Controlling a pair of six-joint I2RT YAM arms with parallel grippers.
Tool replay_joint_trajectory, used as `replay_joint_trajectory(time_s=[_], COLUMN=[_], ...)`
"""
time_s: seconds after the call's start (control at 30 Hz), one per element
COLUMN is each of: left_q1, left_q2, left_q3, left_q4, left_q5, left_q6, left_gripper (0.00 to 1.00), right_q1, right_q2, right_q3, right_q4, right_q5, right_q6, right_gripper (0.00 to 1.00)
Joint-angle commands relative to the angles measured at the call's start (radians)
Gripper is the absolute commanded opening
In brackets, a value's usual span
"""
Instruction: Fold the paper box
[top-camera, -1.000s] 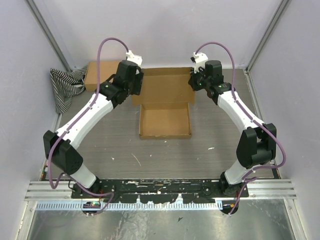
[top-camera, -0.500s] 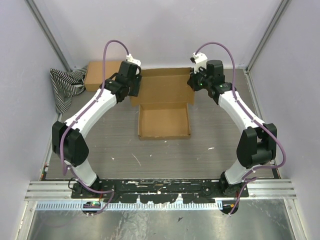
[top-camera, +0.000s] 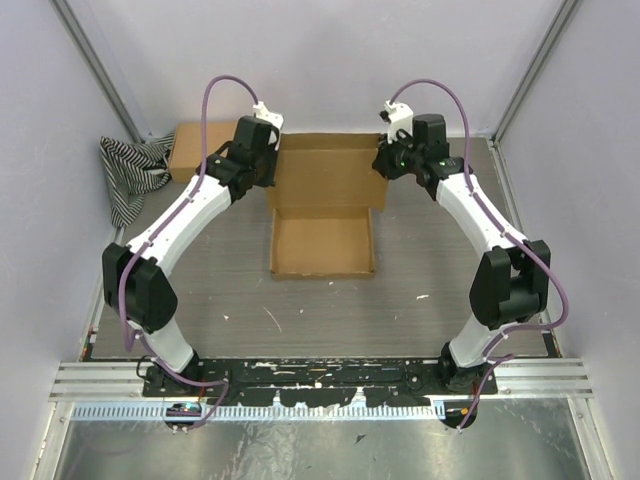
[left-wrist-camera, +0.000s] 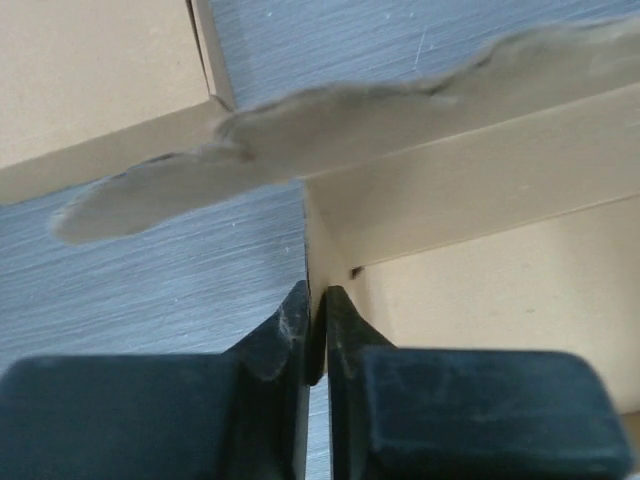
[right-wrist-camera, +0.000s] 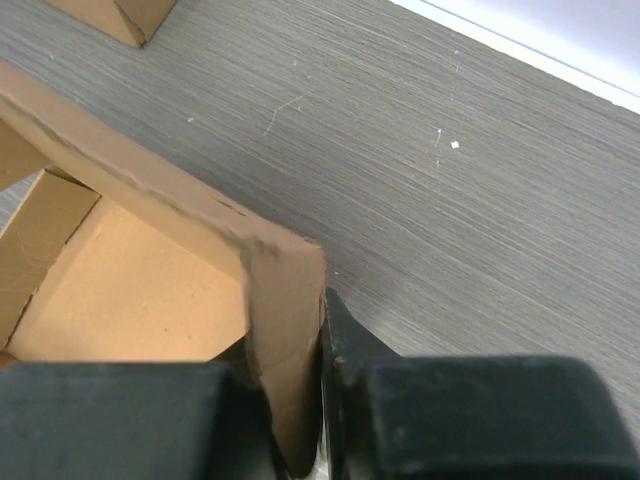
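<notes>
The paper box (top-camera: 322, 245) lies open mid-table, a shallow brown tray with its lid panel (top-camera: 328, 175) tilted up at the far side. My left gripper (top-camera: 268, 166) is at the lid's left edge. In the left wrist view the left gripper (left-wrist-camera: 315, 300) is shut on a thin upright cardboard edge of the paper box (left-wrist-camera: 500, 290). My right gripper (top-camera: 386, 165) is at the lid's right edge. In the right wrist view the right gripper (right-wrist-camera: 296, 350) pinches a side flap of the paper box (right-wrist-camera: 285, 300), which hides the left finger.
A second brown cardboard box (top-camera: 195, 150) sits at the back left, with a striped cloth (top-camera: 128, 172) beside it. The side walls and the back wall stand close around the table. Grey tabletop (top-camera: 450, 260) lies right of the tray.
The left gripper has closed on the lid's left edge. The lid stands higher, and the tray has shifted slightly left. The right gripper stays at the right flap.
</notes>
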Motion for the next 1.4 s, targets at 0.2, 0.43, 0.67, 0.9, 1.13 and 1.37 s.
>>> replay_joint_trajectory(time_s=[0.2,0.43,0.67,0.9,1.13,1.37], left_q1=[0.003,0.003,0.004,-0.001,-0.034,-0.050], left_q2=[-0.050,-0.125,-0.176,-0.205,-0.201,-0.161], left_q3=[0.007,-0.104,-0.183,-0.229,-0.226,-0.183], left_q4=[0.047,0.137,0.213,0.266,0.293,0.298], left_q5=[-0.022,-0.025,-0.015,-0.008,-0.010,-0.008], left_q6=[-0.020,-0.061,-0.083,-0.127,-0.147,-0.147], left_gripper=[0.00,0.00,0.00,0.00,0.00,0.00], right_q1=[-0.002,-0.002,-0.001,0.010,0.082,0.122], right_q2=[0.044,0.027,0.015,-0.010,-0.081,-0.087], right_q3=[0.220,0.202,0.161,0.106,0.020,0.043], right_q4=[-0.233,-0.267,-0.233,-0.168,-0.034,0.006], right_q5=[0.101,0.109,0.056,0.012,0.118,0.234], right_q6=[0.059,0.076,0.101,0.210,0.319,0.314], right_gripper=[0.38,0.39,0.35,0.08,0.01,0.01])
